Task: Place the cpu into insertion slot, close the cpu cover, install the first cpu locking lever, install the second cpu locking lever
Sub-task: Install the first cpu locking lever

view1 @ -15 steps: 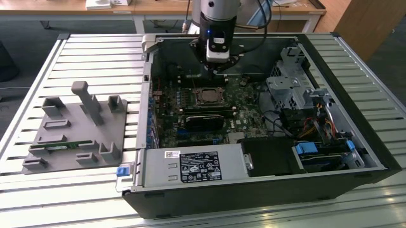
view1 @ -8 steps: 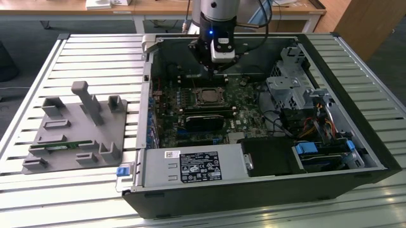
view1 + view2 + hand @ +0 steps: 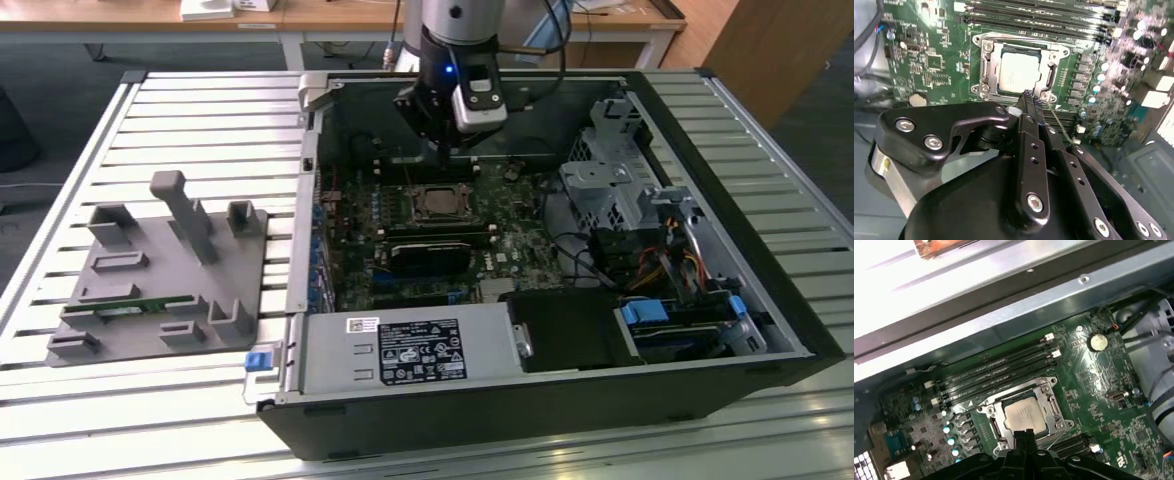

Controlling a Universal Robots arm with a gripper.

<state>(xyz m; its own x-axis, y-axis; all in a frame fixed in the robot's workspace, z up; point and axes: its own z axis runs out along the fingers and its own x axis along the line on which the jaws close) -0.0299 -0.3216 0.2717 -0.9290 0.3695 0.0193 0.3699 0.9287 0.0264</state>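
**Silver Arm, Black Claw**

The arm [image 3: 461, 20] is a smooth silver-grey tube, darkening to a black wrist where a small blue light [image 3: 450, 70] glows. A pale grey camera box [image 3: 481, 108] sits at the wrist's four o'clock, and black cables [image 3: 562, 40] trail off at the arm's two o'clock. The gripper [image 3: 1029, 95] is matte black (chunky, rounded link plates), studded with silver screws [image 3: 934, 143] and dotted with small holes along its two slim fingers [image 3: 1031, 150]. A silvery band [image 3: 881, 162] rings its base.
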